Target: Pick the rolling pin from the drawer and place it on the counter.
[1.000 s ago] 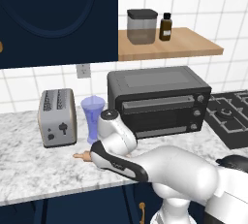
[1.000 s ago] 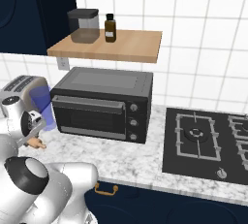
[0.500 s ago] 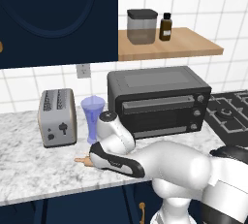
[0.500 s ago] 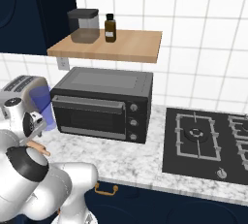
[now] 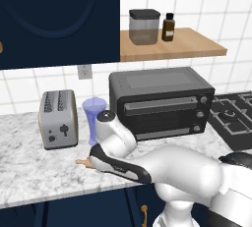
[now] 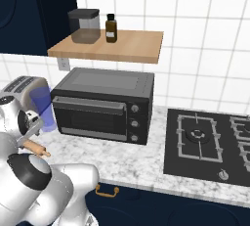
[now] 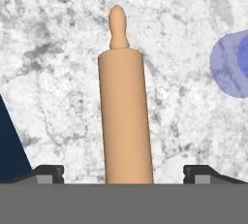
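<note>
Rolling pin [image 7: 125,116] lower, on counter [image 7: 58,72]

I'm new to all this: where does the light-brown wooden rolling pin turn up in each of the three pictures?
Left base view: one knobbed end of the light-brown wooden rolling pin pokes out left of the arm, on the marbled counter.
Right base view: far left, its end beside the arm.
Hand view: centre, running upward.
Shared landmark: the translucent blue cup.

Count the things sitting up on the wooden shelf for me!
2: a grey canister at the left end of the shelf, and a small brown bottle beside it, to its right.
</note>
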{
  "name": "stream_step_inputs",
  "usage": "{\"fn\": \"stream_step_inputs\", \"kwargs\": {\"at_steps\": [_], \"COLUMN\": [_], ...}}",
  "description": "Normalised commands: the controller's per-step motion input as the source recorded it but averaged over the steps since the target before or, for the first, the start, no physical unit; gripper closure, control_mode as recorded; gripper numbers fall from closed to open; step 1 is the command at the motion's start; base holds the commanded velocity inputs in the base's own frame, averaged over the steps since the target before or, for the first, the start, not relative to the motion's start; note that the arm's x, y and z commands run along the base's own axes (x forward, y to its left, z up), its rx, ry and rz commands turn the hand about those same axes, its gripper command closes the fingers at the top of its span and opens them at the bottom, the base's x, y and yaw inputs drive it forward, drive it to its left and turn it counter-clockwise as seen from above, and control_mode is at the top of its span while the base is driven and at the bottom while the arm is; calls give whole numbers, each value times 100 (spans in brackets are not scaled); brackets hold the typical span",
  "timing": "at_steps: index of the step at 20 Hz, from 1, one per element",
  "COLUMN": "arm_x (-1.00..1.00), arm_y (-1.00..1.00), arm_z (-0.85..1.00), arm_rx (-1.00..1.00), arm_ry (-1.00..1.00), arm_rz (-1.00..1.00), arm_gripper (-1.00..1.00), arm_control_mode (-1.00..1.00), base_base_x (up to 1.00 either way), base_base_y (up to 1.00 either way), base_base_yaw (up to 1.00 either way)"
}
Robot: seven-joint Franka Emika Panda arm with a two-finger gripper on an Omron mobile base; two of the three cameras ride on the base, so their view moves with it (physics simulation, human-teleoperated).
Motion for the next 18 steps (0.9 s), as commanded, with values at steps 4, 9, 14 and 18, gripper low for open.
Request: {"fn": "stream_step_inputs", "kwargs": {"at_steps": [4, 9, 14, 18], "arm_x": [-67, -89, -70, -29], "arm_y": [4, -12, -19, 0], "arm_z": [43, 44, 61, 76], "arm_rx": [-2, 2, 8, 7], "arm_ry": [-5, -14, -16, -6], "arm_rz": [-4, -13, -13, -5], "arm_gripper": [-100, -100, -100, -100], "arm_control_mode": [-100, -100, -100, -100], "base_base_x": [0, 0, 0, 0], "base_base_y": [0, 0, 0, 0], "base_base_yaw": [0, 0, 0, 0]}}
